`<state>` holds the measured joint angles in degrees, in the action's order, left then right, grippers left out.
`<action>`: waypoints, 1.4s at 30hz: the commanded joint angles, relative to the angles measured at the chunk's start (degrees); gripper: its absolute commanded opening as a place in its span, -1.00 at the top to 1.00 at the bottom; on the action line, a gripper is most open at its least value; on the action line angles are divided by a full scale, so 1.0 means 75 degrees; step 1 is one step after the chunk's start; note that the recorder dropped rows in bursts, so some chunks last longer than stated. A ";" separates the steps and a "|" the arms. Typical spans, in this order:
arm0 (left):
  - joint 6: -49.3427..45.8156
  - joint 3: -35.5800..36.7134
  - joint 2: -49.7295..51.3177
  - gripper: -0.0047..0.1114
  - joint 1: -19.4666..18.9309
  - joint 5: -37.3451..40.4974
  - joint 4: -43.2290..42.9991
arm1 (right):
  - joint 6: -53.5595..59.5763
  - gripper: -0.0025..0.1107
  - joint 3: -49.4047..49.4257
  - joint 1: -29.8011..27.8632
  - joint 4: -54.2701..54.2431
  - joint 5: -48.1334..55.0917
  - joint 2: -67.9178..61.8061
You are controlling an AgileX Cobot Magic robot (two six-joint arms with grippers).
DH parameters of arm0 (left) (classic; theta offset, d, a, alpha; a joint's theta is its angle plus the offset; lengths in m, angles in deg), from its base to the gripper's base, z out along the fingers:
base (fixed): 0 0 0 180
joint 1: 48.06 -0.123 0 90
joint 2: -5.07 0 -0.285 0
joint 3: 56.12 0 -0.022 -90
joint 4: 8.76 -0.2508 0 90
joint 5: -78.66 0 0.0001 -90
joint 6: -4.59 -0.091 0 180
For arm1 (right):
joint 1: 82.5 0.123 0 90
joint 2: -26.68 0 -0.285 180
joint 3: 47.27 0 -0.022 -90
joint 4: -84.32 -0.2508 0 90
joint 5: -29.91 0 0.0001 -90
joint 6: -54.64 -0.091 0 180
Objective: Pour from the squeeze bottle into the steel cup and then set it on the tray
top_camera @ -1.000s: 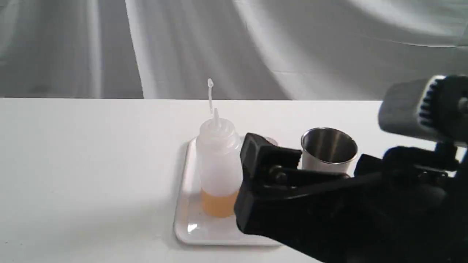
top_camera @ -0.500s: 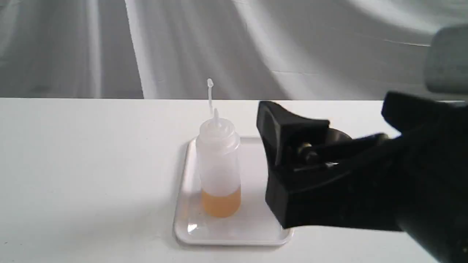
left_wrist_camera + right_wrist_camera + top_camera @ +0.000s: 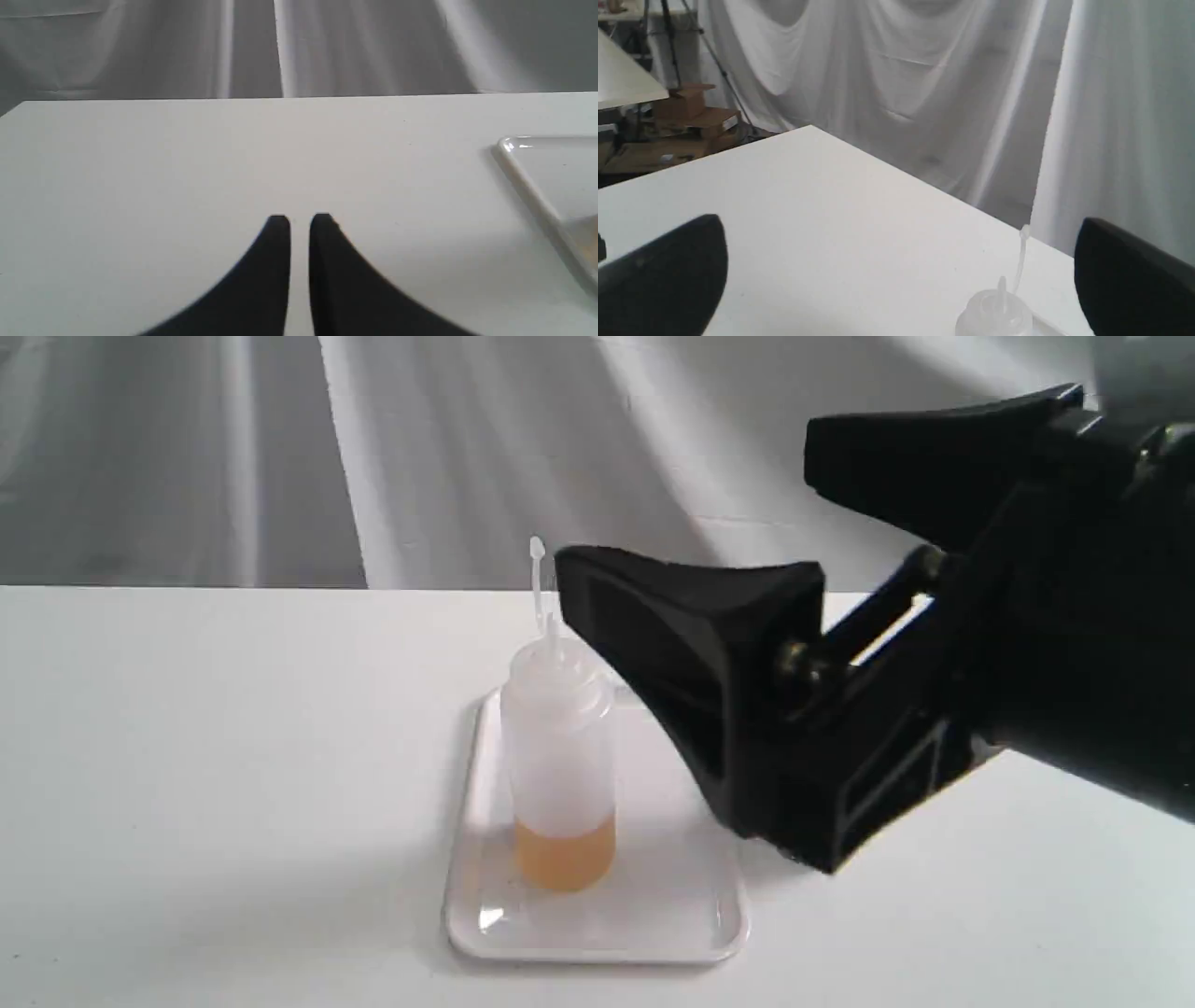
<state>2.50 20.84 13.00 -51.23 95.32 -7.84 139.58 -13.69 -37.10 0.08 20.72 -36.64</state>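
Right tool [image 3: 686,499] higher over white table [image 3: 233,756]

The right end effector [image 3: 899,228] had its two black fingers [image 3: 668,275] spread wide apart. The squeeze bottle's [image 3: 994,315] ribbed cap and thin nozzle stood between them on the white worktop [image 3: 822,224]. Pale drapes [image 3: 901,79] hung behind.

Translucent squeeze bottle [image 3: 557,747], amber liquid low inside, upright on the glossy white tray [image 3: 672,896].
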 commanded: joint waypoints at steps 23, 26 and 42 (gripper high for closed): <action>0.0033 0.0034 -0.0020 0.78 0.0062 -0.0052 0.0006 | 0.0030 -0.90 0.3160 -0.3770 0.0304 0.1760 0.3714; 0.0033 0.0034 -0.0020 0.78 0.0062 -0.0052 0.0006 | 0.0030 -0.90 0.3318 -0.3770 0.0304 0.1588 0.3754; 0.0032 0.0034 -0.0020 0.78 0.0062 -0.0052 0.0006 | -0.4462 -0.90 0.4742 -0.3770 0.4197 0.1292 0.4825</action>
<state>2.50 20.84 13.00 -51.23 95.32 -7.84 115.84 20.32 -64.77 22.70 30.62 -1.82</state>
